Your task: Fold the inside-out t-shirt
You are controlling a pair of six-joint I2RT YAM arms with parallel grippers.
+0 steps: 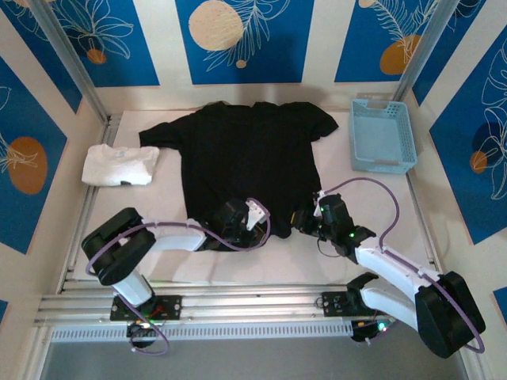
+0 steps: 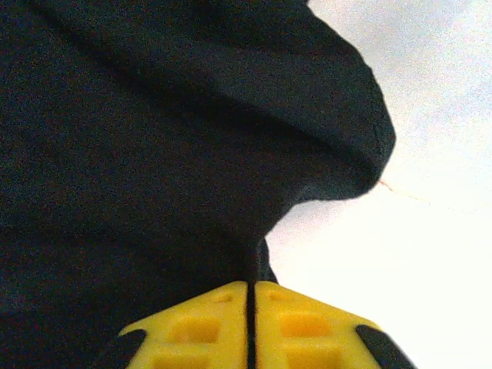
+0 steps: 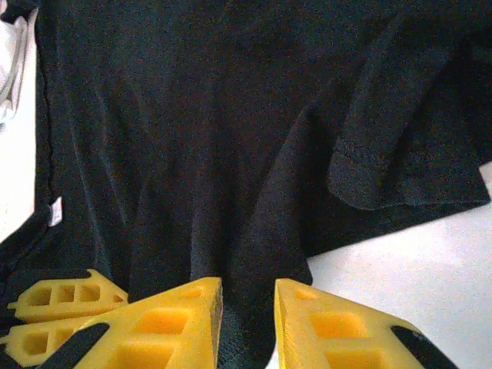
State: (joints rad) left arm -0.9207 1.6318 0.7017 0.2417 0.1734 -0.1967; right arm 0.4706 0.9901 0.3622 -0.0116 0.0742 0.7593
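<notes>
The inside-out t-shirt (image 1: 249, 150) is black and lies spread flat in the middle of the table, collar to the far side. My left gripper (image 1: 235, 224) sits at its near hem, left of centre. In the left wrist view its yellow fingers (image 2: 200, 327) are pressed together at the left gripper (image 2: 251, 286) tip, pinching an edge of the black cloth (image 2: 154, 138). My right gripper (image 1: 303, 222) is at the near right corner of the hem. The right wrist view shows the right gripper (image 3: 247, 288) partly open over the t-shirt (image 3: 215, 115).
A folded white t-shirt (image 1: 119, 165) lies at the left of the table. A light-blue basket (image 1: 383, 134) stands at the far right. Bare white table (image 1: 261, 265) runs between the hem and the arm bases. Metal frame posts rise at both far corners.
</notes>
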